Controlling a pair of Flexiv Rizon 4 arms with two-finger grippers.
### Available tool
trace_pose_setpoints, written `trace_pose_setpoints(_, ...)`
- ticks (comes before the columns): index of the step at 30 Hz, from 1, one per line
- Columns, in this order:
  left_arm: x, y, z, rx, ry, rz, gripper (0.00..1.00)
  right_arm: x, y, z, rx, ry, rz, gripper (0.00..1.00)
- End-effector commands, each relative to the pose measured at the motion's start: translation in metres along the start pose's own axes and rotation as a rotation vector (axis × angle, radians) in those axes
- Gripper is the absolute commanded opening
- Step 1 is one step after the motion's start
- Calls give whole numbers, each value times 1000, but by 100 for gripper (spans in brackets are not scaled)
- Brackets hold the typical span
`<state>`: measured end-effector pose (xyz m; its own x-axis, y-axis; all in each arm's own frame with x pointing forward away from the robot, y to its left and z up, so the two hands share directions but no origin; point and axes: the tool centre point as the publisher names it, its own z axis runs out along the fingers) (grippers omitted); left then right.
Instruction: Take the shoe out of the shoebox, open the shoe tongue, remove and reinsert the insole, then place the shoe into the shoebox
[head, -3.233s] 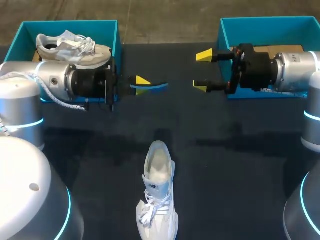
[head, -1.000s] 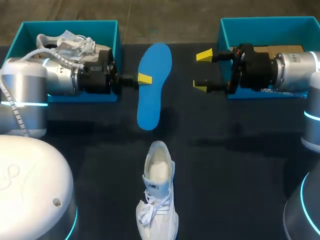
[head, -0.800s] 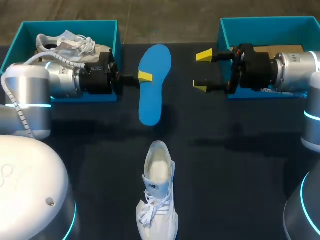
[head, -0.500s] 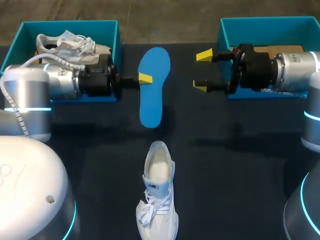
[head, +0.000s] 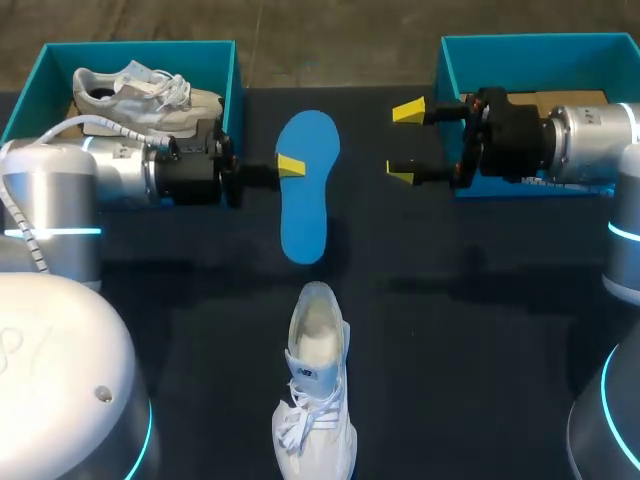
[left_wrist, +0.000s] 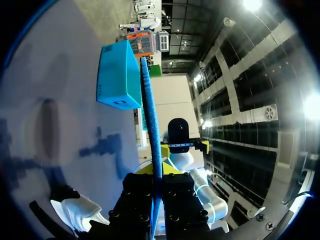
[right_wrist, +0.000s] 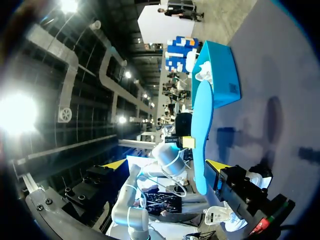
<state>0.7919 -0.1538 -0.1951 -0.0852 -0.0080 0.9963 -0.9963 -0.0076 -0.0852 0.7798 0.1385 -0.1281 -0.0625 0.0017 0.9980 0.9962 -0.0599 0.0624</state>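
Two grippers: one loaded, one free.
Left gripper (head: 289, 166): clamped on the insole (head: 305, 205) at its long edge, nearer the wide end. The left wrist view shows the blue sheet edge-on, running out from between the fingers.
Right gripper (head: 405, 141): fingers spread, nothing between them. It hangs beside the insole without touching it, in front of the right box (head: 520, 42).
Insole: held roughly flat above the table (head: 450, 330), narrow end toward the shoe (head: 318, 395), apart from it.
Shoe: lies on the table nearest the robot, opening upward, heel end toward the insole, laces and toe toward the robot.
Step in hand: judged to be reinsertion.
Method: check which end must lead, since the narrow end now faces the opening. Tip the leading end down into the opening, then slide it along the sole toward the toe.
Grip caution: an edge pinch lets a thin sheet bend or pivot, so feed slowly.
Free gripper: could steady the shoe or hold back the tongue.
Surface: dark table. Nothing holds the shoe, so a push may slide it.
Room: a strip of table separates insole and shoe. Both boxes sit at the far corners, well apart from the shoe.
Left box (head: 237, 70): holds a second shoe (head: 140, 90), with the left arm just in front.
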Motion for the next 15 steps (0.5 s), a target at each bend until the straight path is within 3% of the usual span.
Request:
trace_pose_setpoints(1, -1, 4, 4, 4, 5, -18, 0, 0, -1, 0, -1, -3, 0, 100)
trace_pose_setpoints(15, -1, 4, 4, 4, 5, -18, 0, 0, -1, 0, -1, -3, 0, 100)
